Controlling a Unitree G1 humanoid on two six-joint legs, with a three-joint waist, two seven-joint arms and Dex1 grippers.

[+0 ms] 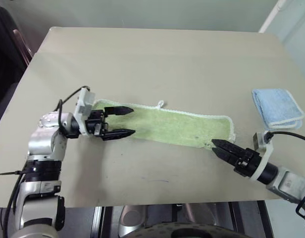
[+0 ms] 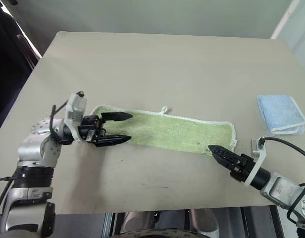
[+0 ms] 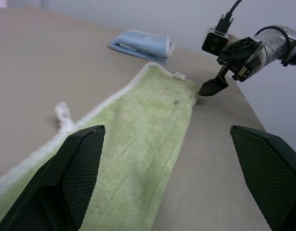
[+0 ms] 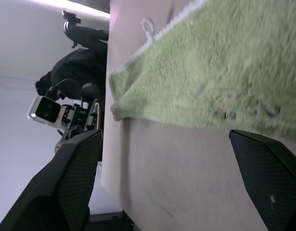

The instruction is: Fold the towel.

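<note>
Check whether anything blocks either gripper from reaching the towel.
Nothing visible does. The left gripper, jaws open, hangs over the lime-green towel's left end. The right gripper, jaws open, sits just off the towel's near right corner with bare table between. The folded blue cloth lies apart, further right.

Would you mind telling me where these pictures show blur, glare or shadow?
Left wrist view: the towel is soft nearest the lens, and the blue cloth is soft too. Right wrist view: the towel looks smeared; a bright strip glares at the top. Head views: even light, with faint shadow under the left tool on the table.
</note>
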